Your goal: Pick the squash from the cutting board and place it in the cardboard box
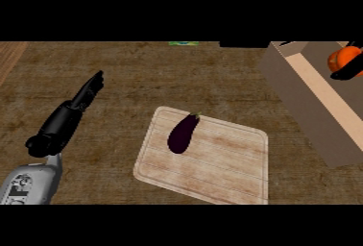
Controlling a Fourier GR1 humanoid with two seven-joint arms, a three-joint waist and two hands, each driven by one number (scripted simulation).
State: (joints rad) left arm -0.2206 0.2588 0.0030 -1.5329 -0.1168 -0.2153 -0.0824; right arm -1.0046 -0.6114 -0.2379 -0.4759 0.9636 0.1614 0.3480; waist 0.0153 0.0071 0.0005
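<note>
Right hand (347, 72): fingers curled round orange squash (343, 57), held above cardboard box (312, 103) at upper right | Left hand (86, 93): fingers straight, holding nothing, over bare counter (127, 72) at left | Cutting board (209, 158): centre of counter, carries dark eggplant (182, 134) near its upper left corner.

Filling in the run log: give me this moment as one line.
squash: held over cardboard box | right robot hand: shut on squash | left robot hand: open, resting | eggplant: on cutting board
</note>
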